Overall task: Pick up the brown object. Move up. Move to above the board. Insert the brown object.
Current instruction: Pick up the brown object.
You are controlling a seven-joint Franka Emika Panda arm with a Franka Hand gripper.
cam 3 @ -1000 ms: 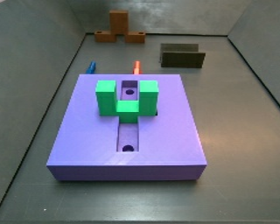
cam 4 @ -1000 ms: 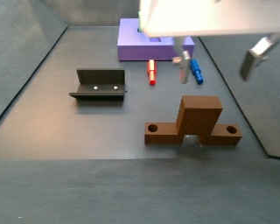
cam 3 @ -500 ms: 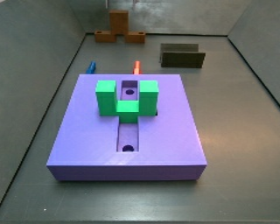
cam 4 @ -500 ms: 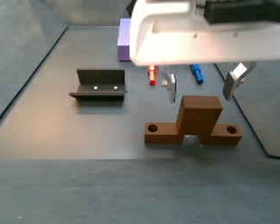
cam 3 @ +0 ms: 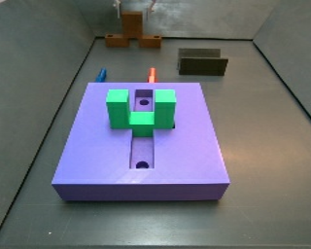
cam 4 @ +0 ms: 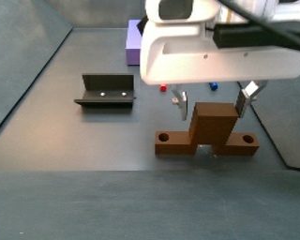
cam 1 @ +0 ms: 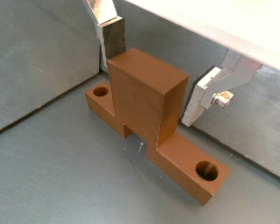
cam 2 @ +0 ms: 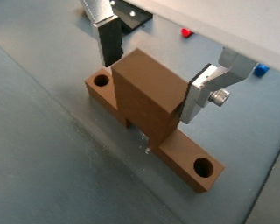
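Your pincer (cam 4: pixel 213 101) hangs low over the brown object (cam 4: pixel 208 132), its fingers (cam 1: pixel 112 35) straddling the object's upright block; in both wrist views a gap shows between one pad and the block, so the pincer is released and grasps nothing; the far finger (cam 2: pixel 206 89) stands just beside the block, not touching as far as you can see.

The brown object (cam 1: pixel 150 111) rests on the worktop (cam 4: pixel 65 141) directly beneath the pincer, its flat bar lying crosswise under the fingers with a round hole near each end; the part of the bar under the block is hidden from you.

In a side view the arm's white housing (cam 4: pixel 221 52) covers most of the board (cam 4: pixel 135 41); only a purple corner shows behind the pincer; two small pieces, one red (cam 4: pixel 161 89) and one blue (cam 4: pixel 213 86), peep out just under the housing, mostly cut off.

From the opposite side view the board (cam 3: pixel 141 137) lies well apart from the pincer, its green block (cam 3: pixel 141 108) astride the groove; the brown object (cam 3: pixel 131 36) sits far back, small and near the picture's top edge, and the pincer itself is hard to make out there.

The fixture (cam 4: pixel 106 91) stands to one side of the pincer, apart from the brown object.
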